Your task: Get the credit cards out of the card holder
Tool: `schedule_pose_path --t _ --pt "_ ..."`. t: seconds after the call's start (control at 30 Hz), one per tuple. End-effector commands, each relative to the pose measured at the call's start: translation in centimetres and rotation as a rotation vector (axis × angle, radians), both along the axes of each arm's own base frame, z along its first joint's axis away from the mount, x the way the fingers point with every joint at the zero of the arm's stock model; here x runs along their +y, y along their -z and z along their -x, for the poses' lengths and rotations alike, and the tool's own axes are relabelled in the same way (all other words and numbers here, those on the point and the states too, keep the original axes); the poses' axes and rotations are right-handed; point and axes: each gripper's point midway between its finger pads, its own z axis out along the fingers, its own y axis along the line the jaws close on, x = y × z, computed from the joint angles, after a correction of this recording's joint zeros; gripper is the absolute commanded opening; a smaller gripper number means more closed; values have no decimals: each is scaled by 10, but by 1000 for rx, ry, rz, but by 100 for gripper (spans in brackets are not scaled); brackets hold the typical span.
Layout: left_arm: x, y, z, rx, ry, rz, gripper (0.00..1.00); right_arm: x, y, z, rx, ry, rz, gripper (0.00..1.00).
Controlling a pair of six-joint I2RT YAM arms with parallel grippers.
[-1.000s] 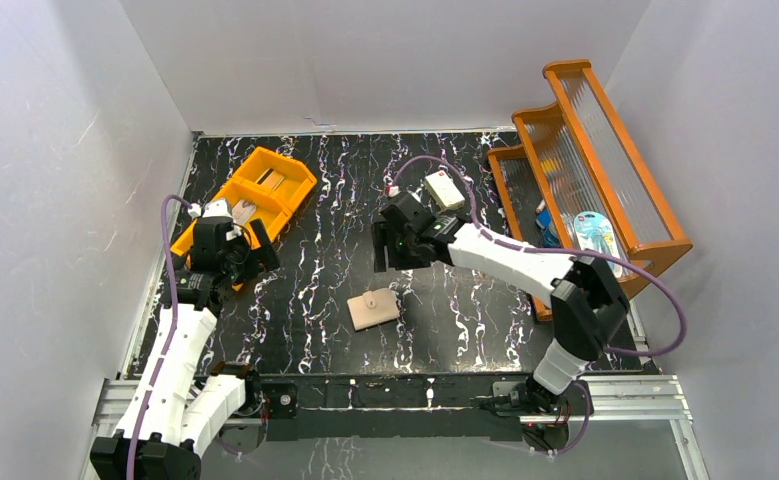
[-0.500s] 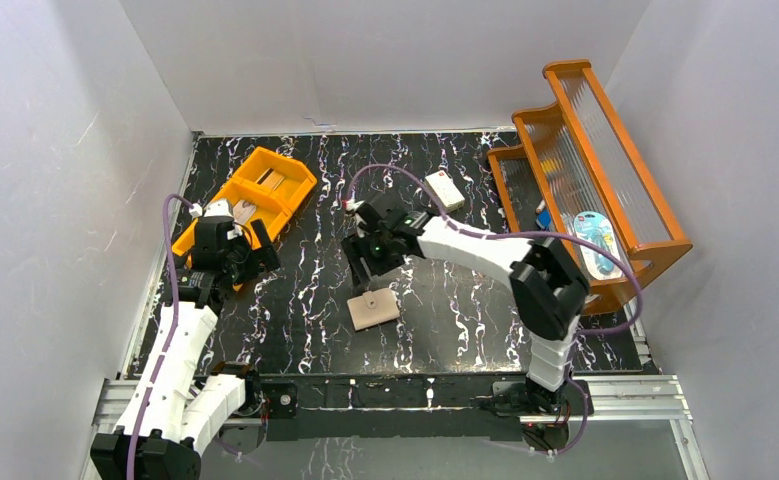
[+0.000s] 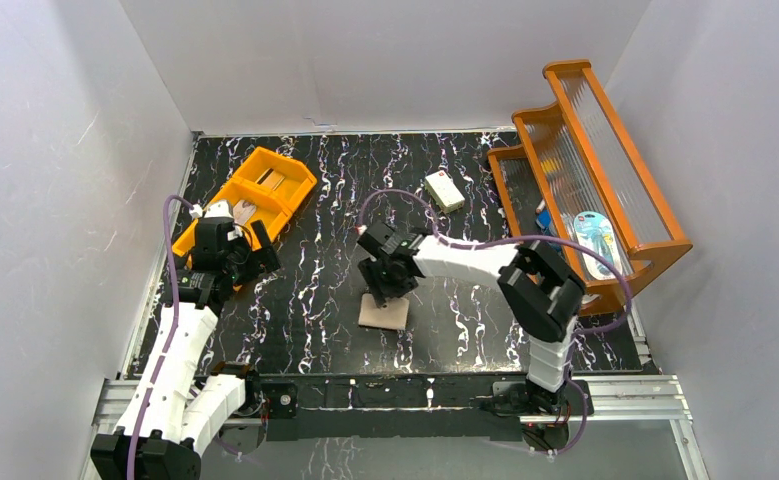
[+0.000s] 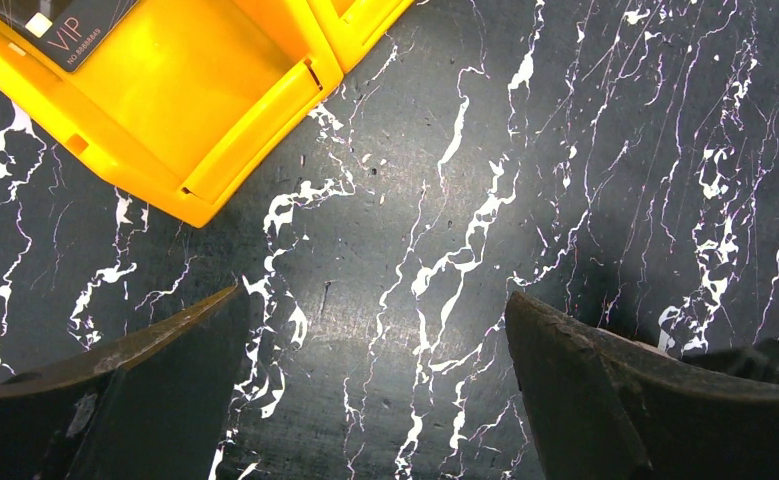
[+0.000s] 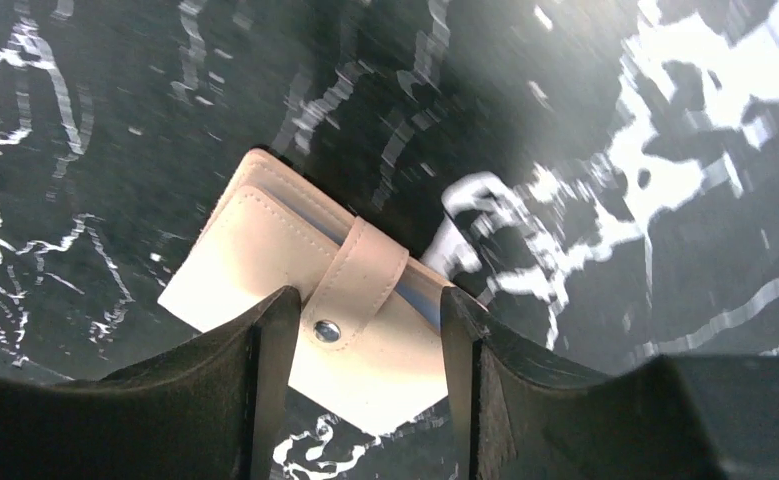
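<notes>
1. The wallet is lying shut at the front middle of the table. It is showing a peach outside, a snapped tab and a blue-grey edge.
2. The right gripper is hanging over it, fingers spread astride the tab.
3. The left gripper is gaping, empty, beside the bin holding a dark card.

From the card holder, the bin lies at ten o'clock, the box at one, the rack at two.
</notes>
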Motion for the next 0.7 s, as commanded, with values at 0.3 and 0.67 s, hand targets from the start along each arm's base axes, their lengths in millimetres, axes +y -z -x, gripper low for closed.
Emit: schedule_pose_path --t 0.3,0.67 --pt "-7 -4 -6 -5 11 40 98 -26 -78 46 44 391 -374 66" --pt "-5 -9 -87 144 -181 80 98 -65 -111 33 -112 446 -315 77"
